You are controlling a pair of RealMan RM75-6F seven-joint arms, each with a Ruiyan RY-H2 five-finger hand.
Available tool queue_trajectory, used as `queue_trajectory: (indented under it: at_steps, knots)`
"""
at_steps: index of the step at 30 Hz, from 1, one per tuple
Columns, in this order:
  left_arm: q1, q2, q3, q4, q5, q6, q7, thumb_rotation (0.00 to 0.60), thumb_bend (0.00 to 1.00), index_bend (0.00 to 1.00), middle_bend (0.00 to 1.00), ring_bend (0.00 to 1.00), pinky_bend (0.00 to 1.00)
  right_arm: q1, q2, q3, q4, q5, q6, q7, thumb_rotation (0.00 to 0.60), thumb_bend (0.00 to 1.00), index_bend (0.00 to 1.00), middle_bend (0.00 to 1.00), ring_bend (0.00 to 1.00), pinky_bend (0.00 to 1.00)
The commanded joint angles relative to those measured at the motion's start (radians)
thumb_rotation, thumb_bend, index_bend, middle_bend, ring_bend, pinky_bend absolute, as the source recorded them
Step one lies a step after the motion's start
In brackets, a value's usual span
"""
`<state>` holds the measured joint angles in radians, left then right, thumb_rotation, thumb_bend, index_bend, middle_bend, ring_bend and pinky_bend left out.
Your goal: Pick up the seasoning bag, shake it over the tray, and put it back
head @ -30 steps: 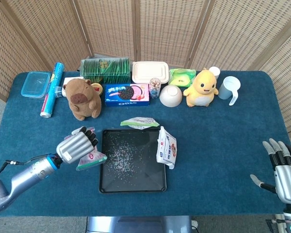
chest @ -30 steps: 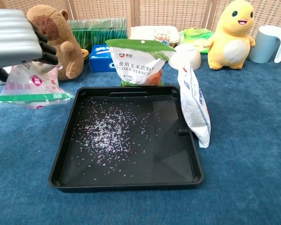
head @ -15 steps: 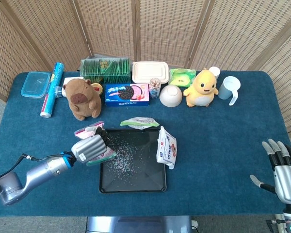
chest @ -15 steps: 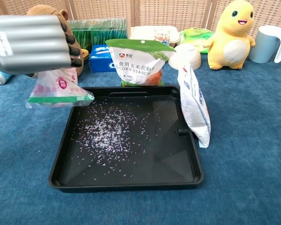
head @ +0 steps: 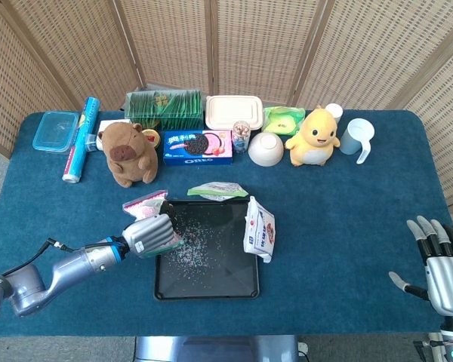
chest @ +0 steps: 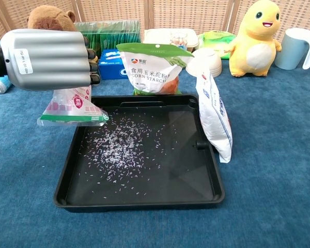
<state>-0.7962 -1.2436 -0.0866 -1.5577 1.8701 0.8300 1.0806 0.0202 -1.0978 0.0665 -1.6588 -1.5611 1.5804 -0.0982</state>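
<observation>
My left hand [head: 149,234] [chest: 47,59] grips a clear seasoning bag [chest: 71,107] [head: 143,203] with pink print and a green strip. It holds the bag above the left rim of the black tray [head: 245,289] [chest: 139,199]. Pale grains lie scattered across the tray floor. At the bottom right edge of the head view, my right hand [head: 436,264] is held up with fingers spread and nothing in it.
A corn starch bag [chest: 152,67] leans at the tray's far rim and a white bag [chest: 214,116] on its right rim. Behind them stand a capybara plush [head: 128,153], Oreo box [head: 197,146], bowl [head: 265,149], yellow duck toy [head: 314,136] and mug [head: 355,136].
My left hand has carried the seasoning bag from just left of the tray a little rightward, so it now hangs over the tray's left rim. The right hand has stayed still.
</observation>
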Motion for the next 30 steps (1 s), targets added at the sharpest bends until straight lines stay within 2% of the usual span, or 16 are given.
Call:
queue_trajectory:
  at_steps: [1,17,27,30]
  knots:
    - [-0.008,0.003,-0.001,-0.004,0.016,-0.003,0.049,0.600,0.37,0.76,0.62,0.55,0.62,0.000,0.000,0.000,0.000,0.000,0.001,0.000,0.490,0.00,0.02,0.00,0.01,0.04]
    - [-0.027,0.003,-0.018,-0.048,0.003,-0.083,0.259,0.600,0.41,0.80,0.64,0.55,0.62,-0.001,0.004,0.004,-0.001,0.006,0.003,0.011,0.491,0.00,0.02,0.00,0.01,0.04]
    - [-0.027,0.031,-0.037,-0.115,-0.071,-0.156,0.338,0.600,0.41,0.82,0.65,0.55,0.62,0.000,0.003,0.004,-0.001,0.005,0.002,0.007,0.490,0.00,0.02,0.00,0.01,0.04]
    - [-0.033,0.047,-0.042,-0.142,-0.098,-0.187,0.361,0.600,0.40,0.86,0.65,0.55,0.62,-0.001,0.003,0.003,-0.002,0.002,0.005,0.005,0.488,0.00,0.02,0.00,0.01,0.04]
